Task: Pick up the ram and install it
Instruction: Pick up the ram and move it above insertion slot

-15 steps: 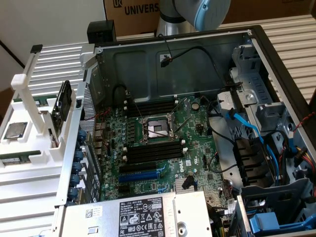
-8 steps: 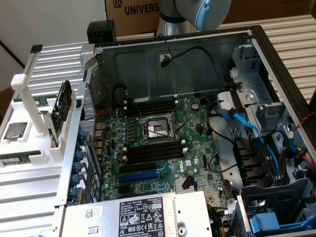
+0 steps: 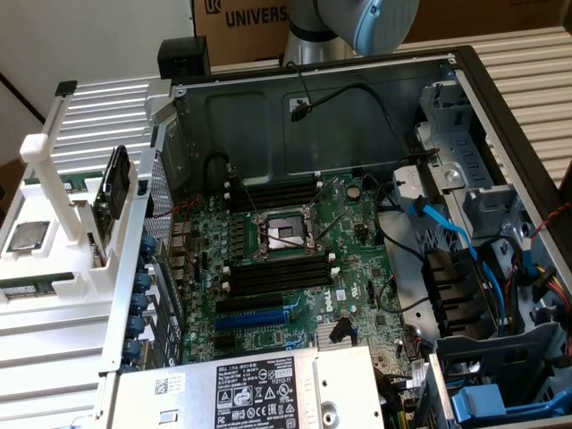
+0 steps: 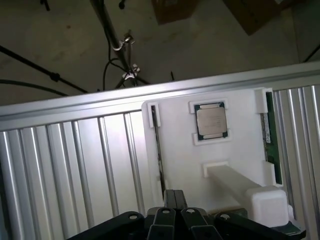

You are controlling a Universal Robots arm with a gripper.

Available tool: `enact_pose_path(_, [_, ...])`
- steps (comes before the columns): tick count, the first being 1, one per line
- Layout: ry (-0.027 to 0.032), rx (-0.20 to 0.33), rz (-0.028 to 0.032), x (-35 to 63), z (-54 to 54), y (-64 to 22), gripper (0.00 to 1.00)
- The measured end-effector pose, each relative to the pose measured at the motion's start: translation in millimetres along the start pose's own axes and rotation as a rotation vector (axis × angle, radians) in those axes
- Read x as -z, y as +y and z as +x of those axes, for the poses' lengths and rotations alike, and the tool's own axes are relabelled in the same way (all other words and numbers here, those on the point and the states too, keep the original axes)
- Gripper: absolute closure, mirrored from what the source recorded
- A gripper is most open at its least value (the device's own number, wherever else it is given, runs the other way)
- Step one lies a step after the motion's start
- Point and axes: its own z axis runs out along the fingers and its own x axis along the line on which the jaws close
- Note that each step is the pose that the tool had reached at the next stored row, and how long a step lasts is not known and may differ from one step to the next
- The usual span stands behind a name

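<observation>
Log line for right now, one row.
gripper: shut, empty, above white holder | ram: in holder slot, untouched | CPU: in holder | memory slots: empty

At twelve o'clock in the exterior view the grey-blue robot arm [image 3: 357, 22] runs off the edge and covers part of the lettering on the brown cardboard box [image 3: 241, 18]. At six o'clock a black printed label [image 3: 255, 393] is cut short, its print too small to read. From the wrist, the long dark-green ram [image 4: 270, 135] is partly hidden in the white plastic holder [image 4: 180, 145]; the black gripper [image 4: 174, 196] is cut off behind its fingers.
</observation>
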Motion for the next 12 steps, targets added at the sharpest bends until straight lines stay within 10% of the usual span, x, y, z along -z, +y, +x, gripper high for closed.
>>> enact_pose_path(12, [0.0000, 0.000, 0.0001, -22.1, 1.0, -2.2, 0.89])
